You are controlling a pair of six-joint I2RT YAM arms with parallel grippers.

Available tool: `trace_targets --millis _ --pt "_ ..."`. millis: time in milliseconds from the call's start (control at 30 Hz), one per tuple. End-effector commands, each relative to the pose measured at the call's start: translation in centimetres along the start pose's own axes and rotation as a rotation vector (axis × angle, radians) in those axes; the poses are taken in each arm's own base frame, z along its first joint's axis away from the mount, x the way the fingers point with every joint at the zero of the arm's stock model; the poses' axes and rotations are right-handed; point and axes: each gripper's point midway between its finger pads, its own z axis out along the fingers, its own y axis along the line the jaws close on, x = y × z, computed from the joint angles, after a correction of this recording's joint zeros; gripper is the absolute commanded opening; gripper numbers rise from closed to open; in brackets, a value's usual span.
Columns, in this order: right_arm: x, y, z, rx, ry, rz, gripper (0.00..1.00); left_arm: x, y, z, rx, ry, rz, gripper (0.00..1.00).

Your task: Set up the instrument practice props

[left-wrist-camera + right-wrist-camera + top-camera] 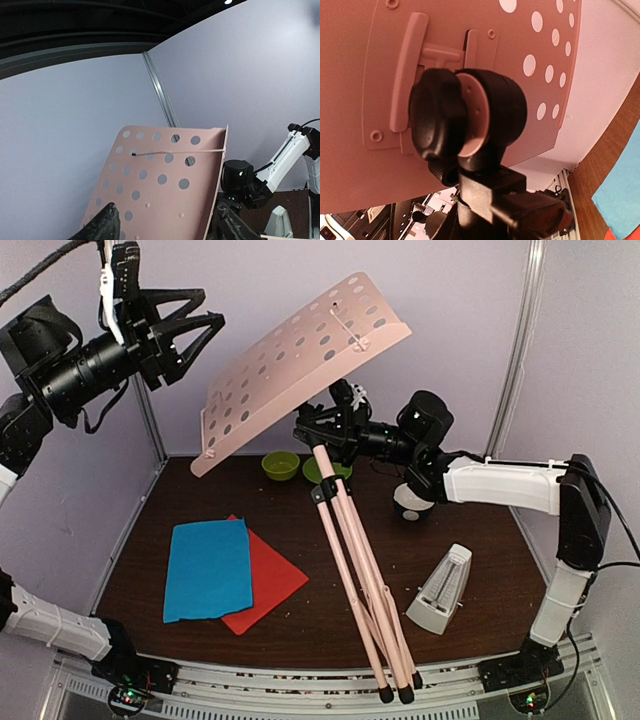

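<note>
The pale pink music stand (300,360) is held at a slant over the table, its perforated desk tilted and its three legs (365,580) drawn close together. My right gripper (330,428) is shut on the stand's black neck joint just under the desk. In the right wrist view the black tilt knob (437,115) sits right above my right gripper (485,195). My left gripper (190,335) hangs open, high up and left of the desk, touching nothing; its view faces the desk (160,185). A blue sheet (207,568) overlaps a red sheet (270,590) at front left. The cream metronome (440,590) stands at front right.
Two green bowls sit at the back behind the stand. A white-and-dark bowl (410,502) lies under my right arm. Pale walls close in the brown table (330,620) on three sides.
</note>
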Motion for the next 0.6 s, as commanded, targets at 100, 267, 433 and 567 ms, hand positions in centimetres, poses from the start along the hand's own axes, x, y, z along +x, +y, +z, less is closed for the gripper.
trace_targets --millis 100,267,433,567 --pt "-7.1 19.0 -3.5 -0.196 -0.302 -0.504 0.0 4.6 2.3 -3.6 -0.232 0.105 -0.181 0.66" --pt "-9.3 21.9 -5.6 -0.167 -0.42 -0.647 0.0 10.0 0.0 -4.5 -0.188 0.255 -0.284 0.67" --pt "-10.2 25.2 -7.1 -0.167 -0.505 -0.788 0.0 15.2 -4.0 -3.8 -0.091 0.324 -0.412 0.69" --pt "-10.2 26.3 -7.2 -0.167 -0.517 -0.825 0.0 17.8 -7.9 -0.7 -0.003 0.411 -0.389 0.7"
